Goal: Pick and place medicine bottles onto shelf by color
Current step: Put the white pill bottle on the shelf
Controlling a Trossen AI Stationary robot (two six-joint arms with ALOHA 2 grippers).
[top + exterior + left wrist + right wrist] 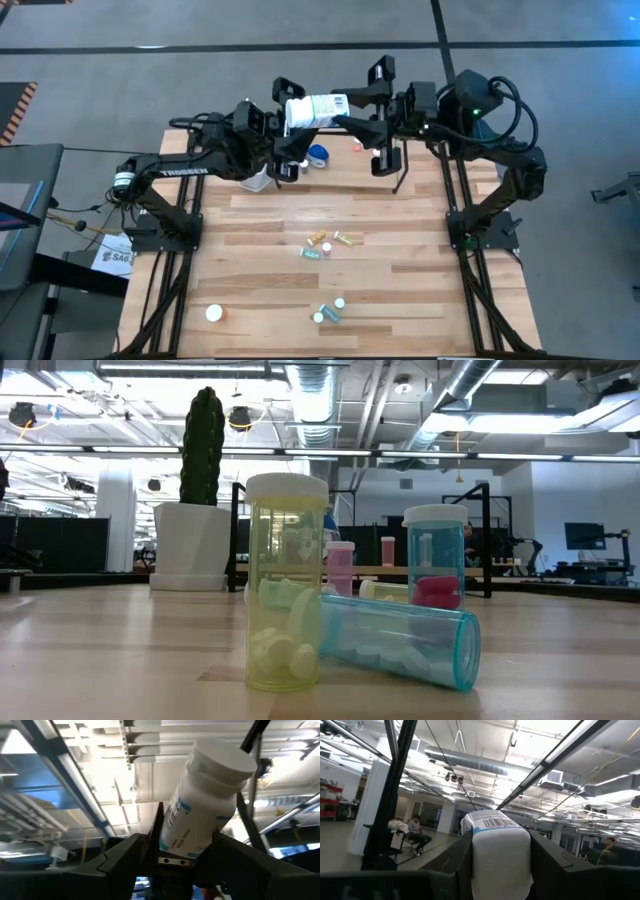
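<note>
A white bottle (316,108) with a blue-and-white label is held level, high above the table's far edge, between my two grippers. My left gripper (288,112) is part open on one end and my right gripper (352,104) on the other. The left wrist view shows the bottle (205,815) with its white cap (222,760) pointing towards that gripper. The shelf's board (395,571) and black post (487,530) show far back in the low view. Small bottles lie mid-table (322,243) and near the front (330,310). My left gripper pinches the bottle's labelled body near its cap end (180,845) between its two fingers, which lie across it. The bottle is lifted clear and sticks out beyond the fingers, cap end towards that gripper. My right gripper has the bottle's white body (500,860) between its two fingers, coming from the table's right side. The barcode label (492,822) lies beyond the fingers. This is the bottle's base end.
A white pot (190,545) with a green cactus (203,450) stands at the far left, and a rounded blue bottle (318,155) and a pink one (357,146) lie below the arms. A yellow bottle (287,580) and teal bottles (400,645) stand close to the low camera.
</note>
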